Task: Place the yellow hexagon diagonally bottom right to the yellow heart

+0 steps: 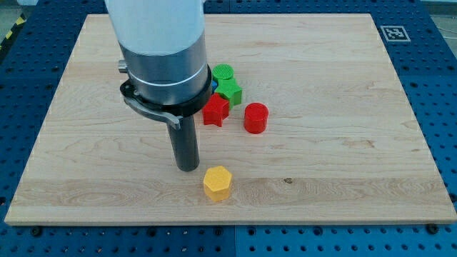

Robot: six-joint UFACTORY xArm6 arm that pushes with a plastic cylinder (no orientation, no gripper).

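The yellow hexagon (217, 183) lies on the wooden board (343, 143) near the view's bottom, a little left of centre. My tip (188, 167) stands just up and left of it, close but apart. No yellow heart shows; the arm's body may hide it.
A cluster sits above the hexagon: a red star (216, 111), a red cylinder (255, 118), a green star-like block (230, 91), a green round block (223, 73) and a sliver of a blue block (213, 88) at the arm's edge. A marker tag (394, 33) is at the board's top right.
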